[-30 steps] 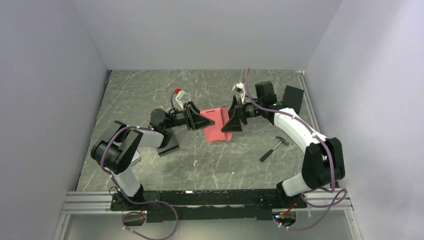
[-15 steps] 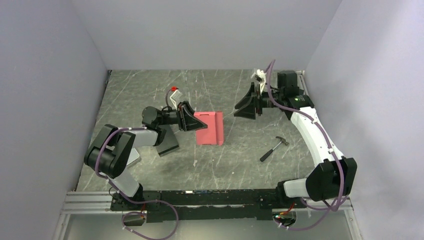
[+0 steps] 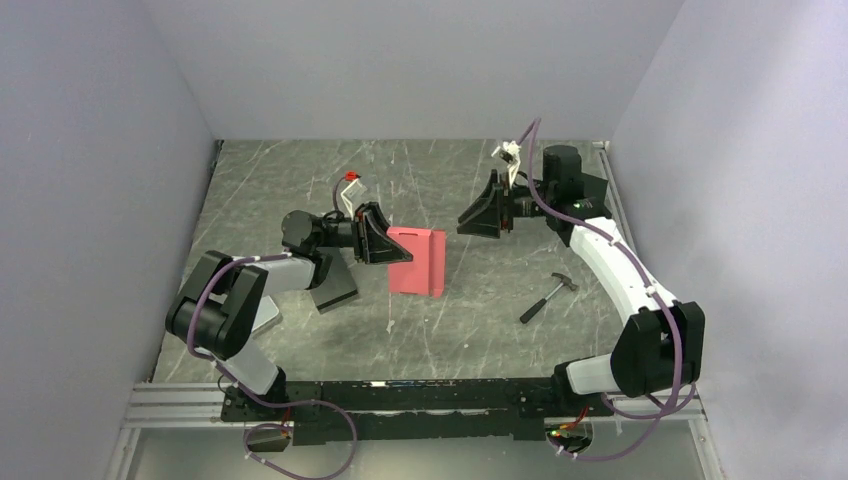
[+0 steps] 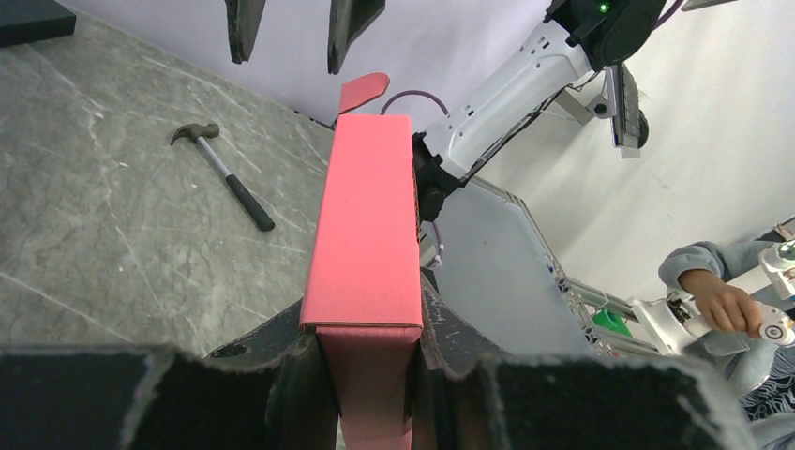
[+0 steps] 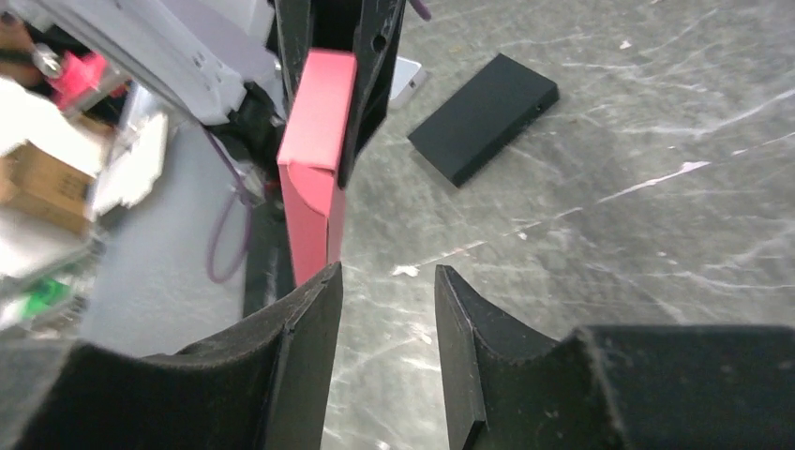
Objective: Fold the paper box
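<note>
The left gripper [image 4: 366,330] is clamped on the paper box [image 4: 366,234] — a flat, plain rectangle of red-pink thin cardboard. Its two black fingers [image 4: 442,330] press against the box's two broad faces at the end nearest the wrist. The rest of the box reaches out past the fingertips, broad face up. A small rounded flap [image 4: 364,91] sticks out at the far end.

From above, the paper box [image 3: 418,260] is held flat just beyond the left gripper [image 3: 385,243], over the middle of the grey marbled table [image 3: 300,190]. Whether its underside touches the table, I cannot tell.

The right gripper [image 3: 468,222] is apart from the box and faces it. Its fingers [image 5: 300,319] stand parted, with nothing but bare table between them. In the right wrist view the box [image 5: 314,122] lies ahead of the fingertips and a little to the left of the gap, pinched between the other arm's black fingers.

A flat black rectangular box [image 5: 483,114] lies on the table beyond the right fingertips, to the right of the held box. In the top view it sits behind the left fingers, under that forearm [image 3: 333,285].

A small hammer [image 3: 548,297] with a metal head and black handle lies on the table, well apart from both pairs of fingers — on the right arm's side.
</note>
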Robot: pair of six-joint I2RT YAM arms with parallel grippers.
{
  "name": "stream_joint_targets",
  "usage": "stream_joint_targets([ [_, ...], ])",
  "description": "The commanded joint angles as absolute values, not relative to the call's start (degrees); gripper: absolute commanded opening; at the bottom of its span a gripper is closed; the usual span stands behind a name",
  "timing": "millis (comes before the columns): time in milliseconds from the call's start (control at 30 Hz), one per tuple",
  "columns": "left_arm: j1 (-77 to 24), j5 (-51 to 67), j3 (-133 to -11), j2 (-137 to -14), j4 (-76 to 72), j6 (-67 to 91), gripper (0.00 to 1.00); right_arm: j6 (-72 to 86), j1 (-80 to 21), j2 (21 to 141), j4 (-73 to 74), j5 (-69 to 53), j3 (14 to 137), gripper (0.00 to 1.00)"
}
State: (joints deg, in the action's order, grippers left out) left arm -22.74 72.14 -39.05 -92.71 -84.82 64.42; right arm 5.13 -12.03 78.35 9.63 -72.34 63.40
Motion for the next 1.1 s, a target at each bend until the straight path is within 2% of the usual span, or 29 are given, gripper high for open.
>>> stream_joint_targets([
  [0, -22.4, 71.3, -41.3, -91.0, -88.9, 66.9, 0.06, -35.7, -11.5, 75.9, 37.6, -72.0, 67.9, 0.45],
  [100, -21.6, 68.9, -42.1, -92.3, -89.0, 71.0, 0.05, -65.8, -11.4, 73.9, 51.6, -74.0, 66.4, 0.48],
  [133, -21.4, 68.3, -42.4, -92.8, -89.1, 72.4, 0.05, -78.4, -11.4, 73.6, 59.9, -74.9, 65.6, 0.52],
  [200, -21.1, 67.7, -43.5, -94.1, -89.0, 75.2, 0.05, -96.7, -11.4, 72.9, 67.6, -76.0, 63.8, 0.62],
  [367, -19.1, 64.8, -45.0, -98.4, -89.1, 83.9, 0.04, -112.0, -11.7, 71.6, 74.8, -79.0, 63.1, 0.73],
  [533, -18.9, 63.8, -46.4, -102.6, -89.1, 88.2, 0.04, -108.1, -13.4, 70.2, 70.5, -76.9, 64.7, 0.74],
  [700, -18.9, 63.5, -49.1, -105.8, -89.1, 92.6, 0.04, -86.4, -20.1, 69.4, 48.0, -66.1, 62.7, 0.73],
  [800, -18.9, 63.6, -50.8, -107.6, -89.1, 95.7, 0.04, -78.7, -23.7, 69.5, 39.5, -59.4, 61.7, 0.72],
  [1067, -19.0, 64.4, -52.9, -109.5, -89.1, 98.9, 0.04, -73.2, -26.8, 69.2, 33.7, -52.7, 61.2, 0.64],
])
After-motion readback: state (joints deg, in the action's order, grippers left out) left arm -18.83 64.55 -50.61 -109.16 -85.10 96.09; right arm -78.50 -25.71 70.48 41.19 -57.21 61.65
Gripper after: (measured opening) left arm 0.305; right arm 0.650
